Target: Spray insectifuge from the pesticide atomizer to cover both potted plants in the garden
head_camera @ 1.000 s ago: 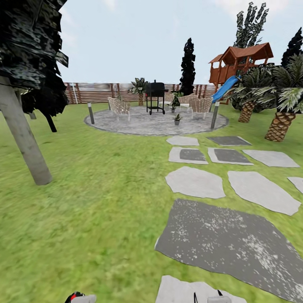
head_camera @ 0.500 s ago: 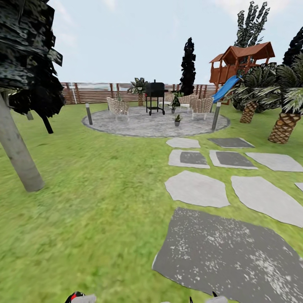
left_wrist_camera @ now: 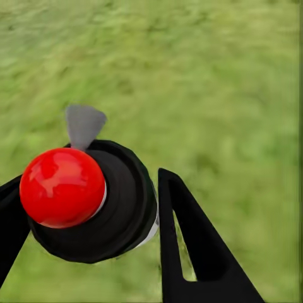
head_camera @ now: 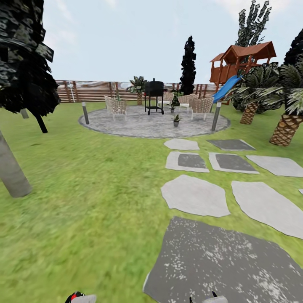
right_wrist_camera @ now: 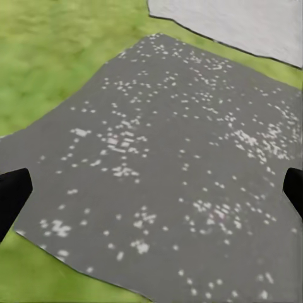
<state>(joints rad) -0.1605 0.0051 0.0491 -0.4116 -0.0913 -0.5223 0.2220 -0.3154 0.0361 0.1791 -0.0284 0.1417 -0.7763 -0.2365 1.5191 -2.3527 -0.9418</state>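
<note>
Lawn (head_camera: 84,202): green grass across the near ground, blurred.
Patio (head_camera: 143,124): round grey stone, far off at 12 o'clock in the head view, fence (head_camera: 92,91) behind it.
Potted plant (head_camera: 176,120): small rosette in a grey pot on the patio's near right part, right of the black grill (head_camera: 154,97); a second leafy plant (head_camera: 175,101) sits farther back among the chairs.
Atomizer: cannot be made out.
Stepping stones (head_camera: 193,195): lead from 5 o'clock toward the patio.
Left gripper (left_wrist_camera: 88,221): fingers apart around a red knob on a black disc, over grass.
Right gripper (right_wrist_camera: 151,196): fingertips at opposite edges, wide apart, over a dark speckled slab (right_wrist_camera: 170,164).
</note>
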